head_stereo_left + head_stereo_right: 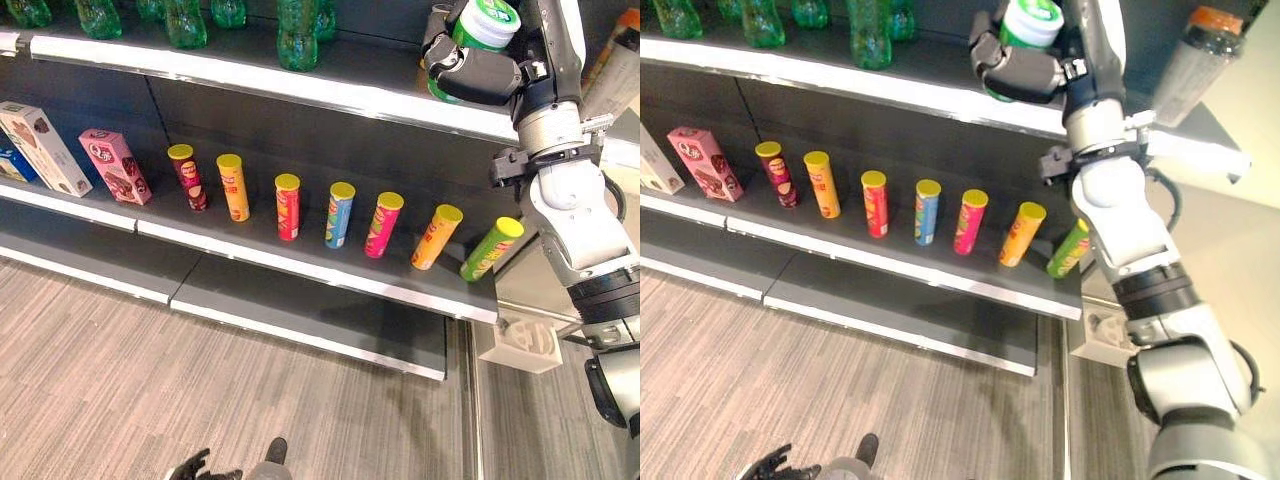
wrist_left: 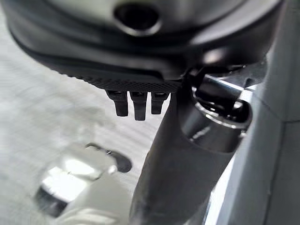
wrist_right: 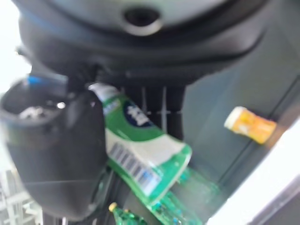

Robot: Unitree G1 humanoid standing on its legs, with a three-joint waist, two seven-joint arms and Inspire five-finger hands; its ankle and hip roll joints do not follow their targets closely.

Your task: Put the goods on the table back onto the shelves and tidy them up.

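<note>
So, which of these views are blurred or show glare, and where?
Right wrist view: soft throughout, the green bottle in the right hand smeared, a white washed-out band at one corner. Left wrist view: the floor is out of focus, with a bright glare patch. Left eye view: sharp, with light reflecting off the top shelf edge.

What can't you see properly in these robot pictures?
- The lower part of the green bottle in the head views: the right hand wraps round it.
- The green bottles on the top shelf: their tops are cut off by the picture's edge.
- The left hand: cut off by the bottom edge, though its spread fingers can be seen.
- The print on the tall cans on the middle shelf: too small to read.
</note>
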